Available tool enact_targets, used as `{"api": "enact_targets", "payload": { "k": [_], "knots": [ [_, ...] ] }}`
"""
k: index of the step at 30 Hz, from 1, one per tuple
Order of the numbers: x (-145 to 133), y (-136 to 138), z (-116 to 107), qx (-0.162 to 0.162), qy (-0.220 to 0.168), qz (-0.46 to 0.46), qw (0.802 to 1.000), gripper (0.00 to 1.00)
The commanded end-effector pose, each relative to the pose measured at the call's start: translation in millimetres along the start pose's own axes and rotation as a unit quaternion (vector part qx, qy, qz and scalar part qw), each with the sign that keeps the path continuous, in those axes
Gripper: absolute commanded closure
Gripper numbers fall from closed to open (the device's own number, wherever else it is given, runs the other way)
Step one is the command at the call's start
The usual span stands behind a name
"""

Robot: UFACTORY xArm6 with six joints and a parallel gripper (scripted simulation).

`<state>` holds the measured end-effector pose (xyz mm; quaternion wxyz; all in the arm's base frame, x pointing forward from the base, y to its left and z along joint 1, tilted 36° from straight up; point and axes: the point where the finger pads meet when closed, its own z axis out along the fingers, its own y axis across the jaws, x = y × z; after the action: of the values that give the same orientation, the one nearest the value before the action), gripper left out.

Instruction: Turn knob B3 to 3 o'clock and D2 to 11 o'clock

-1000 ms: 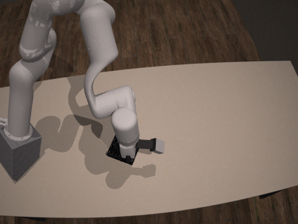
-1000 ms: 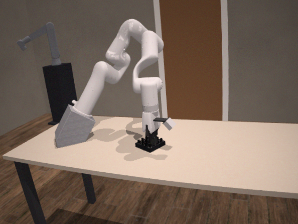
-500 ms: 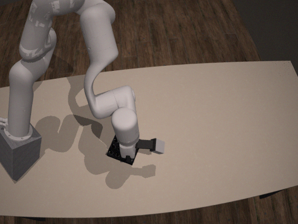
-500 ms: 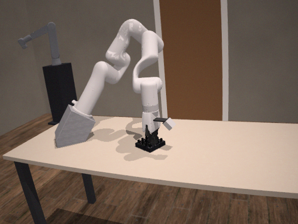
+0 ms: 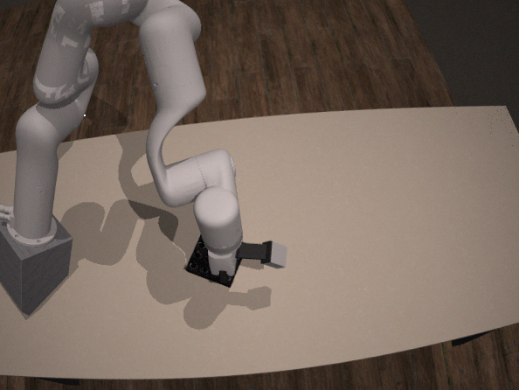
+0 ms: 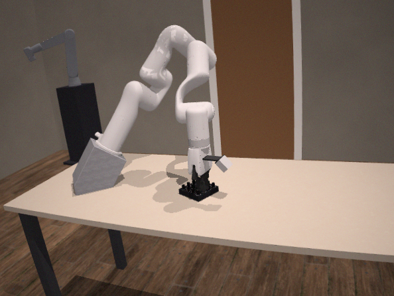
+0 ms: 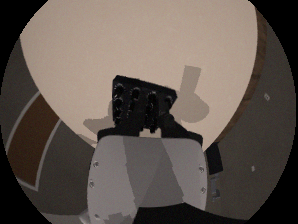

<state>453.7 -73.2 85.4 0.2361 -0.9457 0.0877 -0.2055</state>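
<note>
The black knob box (image 5: pixel 205 261) stands on the table under my wrist; it also shows in the exterior view (image 6: pixel 199 191) and in the wrist view (image 7: pixel 143 99). My gripper (image 6: pixel 200 180) points straight down onto the box, its fingers down among the knobs (image 7: pixel 150 121). The fingers stand slightly apart around one knob and are open, not clamping it. My arm hides most of the box in the top view. The knob names, marks and white lines are too small and dark to read.
The arm's grey base block (image 5: pixel 31 262) stands at the table's left end. A second, dark pedestal with a small grey arm (image 6: pixel 77 116) stands on the floor behind the table. The wrist camera housing (image 5: pixel 275 254) sticks out to the right of the box.
</note>
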Motion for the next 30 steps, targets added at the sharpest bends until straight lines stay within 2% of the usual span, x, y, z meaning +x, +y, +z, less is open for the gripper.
{"api": "enact_targets", "payload": {
  "k": [1,10,19,30],
  "knots": [
    [1.2,0.1,-0.9,0.0,0.001,0.0,1.0,0.81],
    [1.2,0.1,-3.1,0.0,0.001,0.0,1.0,0.81],
    [1.2,0.1,-24.0,0.0,0.001,0.0,1.0,0.81],
    [1.2,0.1,-36.9,-0.001,0.001,0.0,1.0,0.81]
  ]
}}
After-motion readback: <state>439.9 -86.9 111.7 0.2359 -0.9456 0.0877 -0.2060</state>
